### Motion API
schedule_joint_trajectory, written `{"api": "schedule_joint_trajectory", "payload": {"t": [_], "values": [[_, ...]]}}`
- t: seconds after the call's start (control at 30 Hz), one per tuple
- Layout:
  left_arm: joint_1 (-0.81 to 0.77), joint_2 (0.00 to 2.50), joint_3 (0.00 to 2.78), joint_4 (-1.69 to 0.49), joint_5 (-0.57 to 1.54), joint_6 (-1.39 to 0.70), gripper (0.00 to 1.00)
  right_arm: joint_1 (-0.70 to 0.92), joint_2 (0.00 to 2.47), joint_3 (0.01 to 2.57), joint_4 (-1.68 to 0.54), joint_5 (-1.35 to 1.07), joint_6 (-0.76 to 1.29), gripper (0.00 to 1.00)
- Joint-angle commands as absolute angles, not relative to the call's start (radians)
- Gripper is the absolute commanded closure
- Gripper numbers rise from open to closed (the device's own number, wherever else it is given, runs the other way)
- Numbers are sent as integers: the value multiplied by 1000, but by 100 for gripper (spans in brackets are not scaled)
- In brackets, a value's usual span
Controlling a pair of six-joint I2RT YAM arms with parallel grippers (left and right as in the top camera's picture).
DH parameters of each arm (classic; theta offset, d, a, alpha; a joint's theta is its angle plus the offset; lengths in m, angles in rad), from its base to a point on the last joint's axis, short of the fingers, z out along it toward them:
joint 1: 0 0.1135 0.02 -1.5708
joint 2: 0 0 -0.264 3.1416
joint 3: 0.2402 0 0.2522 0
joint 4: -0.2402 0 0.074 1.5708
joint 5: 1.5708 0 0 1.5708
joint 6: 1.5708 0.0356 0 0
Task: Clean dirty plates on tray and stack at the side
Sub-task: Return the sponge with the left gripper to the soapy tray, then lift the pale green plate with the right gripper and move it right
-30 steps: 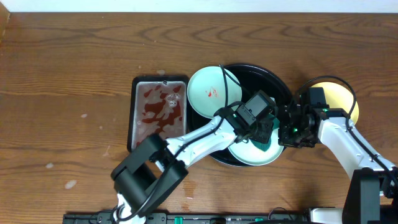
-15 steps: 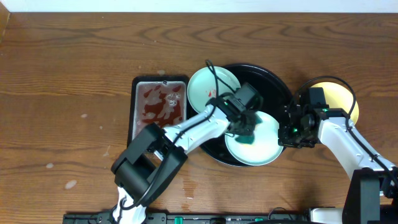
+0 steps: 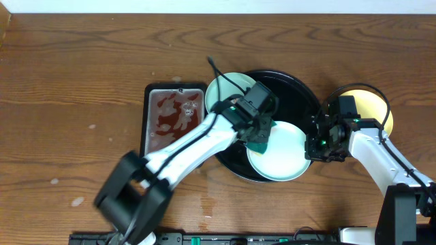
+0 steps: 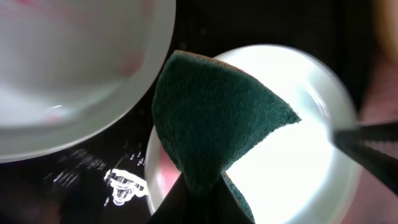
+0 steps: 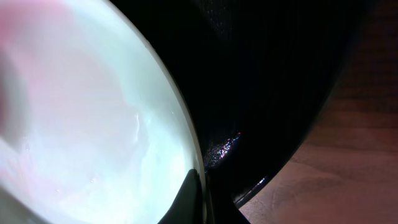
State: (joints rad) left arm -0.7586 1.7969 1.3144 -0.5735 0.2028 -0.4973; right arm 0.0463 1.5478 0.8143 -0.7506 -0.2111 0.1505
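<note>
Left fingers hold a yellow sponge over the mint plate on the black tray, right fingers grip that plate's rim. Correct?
No: the sponge is dark green, not yellow, as the left wrist view shows. The left fingers do hold it over the mint plate on the black tray, and the right fingers grip that plate's rim.

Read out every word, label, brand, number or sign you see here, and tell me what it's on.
None: no word, label, brand or number is readable in any view. The round glossy black tray, the pale mint round plate in it, the second mint plate, the pale yellow plate, the dark green sponge and the stained grey metal pan show no markings.
</note>
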Motion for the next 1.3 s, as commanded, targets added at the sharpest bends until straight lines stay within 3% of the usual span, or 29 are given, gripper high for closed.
{"api": "schedule_joint_trajectory", "payload": {"t": [0.0,0.1,0.47,0.6,0.87,1.27], "values": [[-748,1699,1313,-612,182,-486,93,54,1558,803,-755,-184,152,89],[-723,1643,1313,-674,176,-456,92,54,1558,803,-744,-184,152,85],[-478,1543,1313,-871,55,-418,93,54,1558,787,-746,-222,152,92],[-378,1543,1313,-881,55,-368,92,54,1558,760,-736,-222,153,98],[-241,1549,1290,-877,55,-331,93,54,1558,743,-709,-231,153,99],[-170,1549,1185,-853,55,-280,92,53,1483,857,-737,-206,152,99]]}}
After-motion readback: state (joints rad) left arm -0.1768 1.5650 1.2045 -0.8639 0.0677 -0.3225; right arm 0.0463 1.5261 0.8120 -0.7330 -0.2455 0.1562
